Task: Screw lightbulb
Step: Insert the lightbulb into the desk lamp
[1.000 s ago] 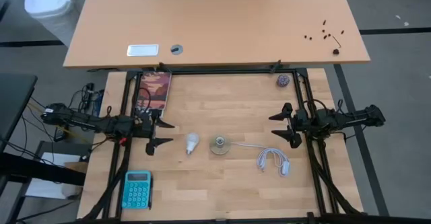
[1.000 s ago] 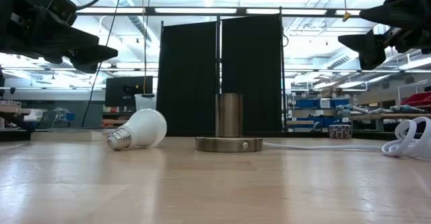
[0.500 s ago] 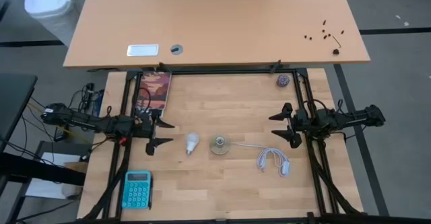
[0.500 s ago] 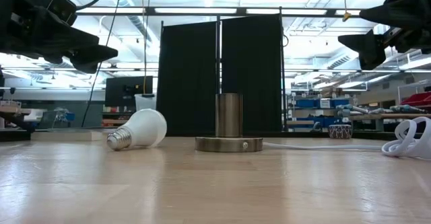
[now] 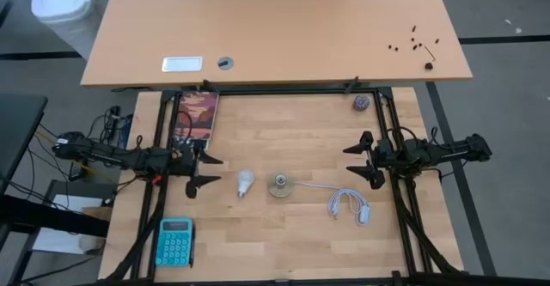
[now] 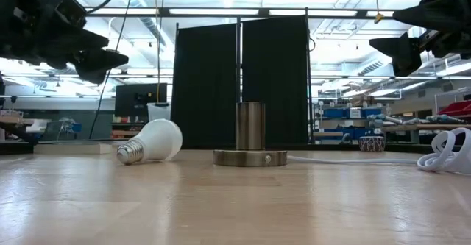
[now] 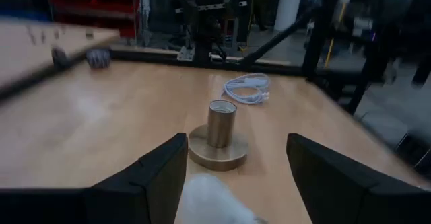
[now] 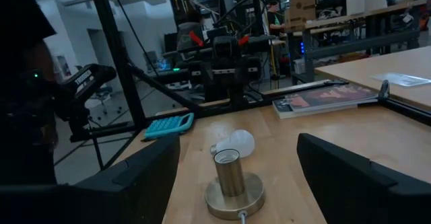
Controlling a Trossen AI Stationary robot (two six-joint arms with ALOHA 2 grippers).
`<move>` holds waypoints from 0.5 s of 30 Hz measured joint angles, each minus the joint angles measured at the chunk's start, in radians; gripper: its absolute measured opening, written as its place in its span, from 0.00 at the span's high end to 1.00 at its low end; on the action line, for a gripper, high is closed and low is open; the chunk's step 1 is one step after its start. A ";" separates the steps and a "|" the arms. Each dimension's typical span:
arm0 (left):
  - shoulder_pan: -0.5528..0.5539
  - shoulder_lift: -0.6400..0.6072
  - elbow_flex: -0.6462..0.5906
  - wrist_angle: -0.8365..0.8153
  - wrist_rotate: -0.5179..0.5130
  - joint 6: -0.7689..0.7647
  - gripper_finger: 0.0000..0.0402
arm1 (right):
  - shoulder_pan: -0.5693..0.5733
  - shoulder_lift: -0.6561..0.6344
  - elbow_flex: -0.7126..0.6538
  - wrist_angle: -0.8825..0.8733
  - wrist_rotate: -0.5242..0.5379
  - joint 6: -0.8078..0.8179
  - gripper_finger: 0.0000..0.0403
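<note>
Lightbulb (image 5: 246,181) is lying on its side just beside the socket (image 5: 279,185), between the two arms. Left gripper (image 5: 206,173) and right gripper (image 5: 360,158) both hover with jaws apart, holding nothing. It looks light, slick and breakable, so I'd grab the glass gently. The high view shows its threaded base pointing mostly toward the front edge, not at the socket.

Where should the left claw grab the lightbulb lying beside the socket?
Grip the lightbulb across its round white globe, coming from above with the open left claw. It lies on its side, and the screw base must stay free for the socket.
</note>
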State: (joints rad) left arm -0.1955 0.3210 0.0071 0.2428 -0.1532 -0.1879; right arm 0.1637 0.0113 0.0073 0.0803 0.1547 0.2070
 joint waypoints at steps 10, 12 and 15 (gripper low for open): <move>0.000 0.000 0.000 0.100 -0.013 -0.215 0.36 | 0.000 0.000 0.000 0.000 0.000 0.000 0.23; 0.000 0.000 0.000 0.139 -0.029 -0.239 0.36 | 0.000 0.000 0.000 0.000 0.000 0.000 0.23; 0.000 0.000 0.000 0.214 -0.046 -0.330 0.36 | 0.000 0.000 0.000 0.000 0.000 0.000 0.23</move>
State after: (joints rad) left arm -0.1955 0.3210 0.0071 0.4569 -0.1992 -0.5181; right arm 0.1635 0.0112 0.0074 0.0803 0.1547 0.2071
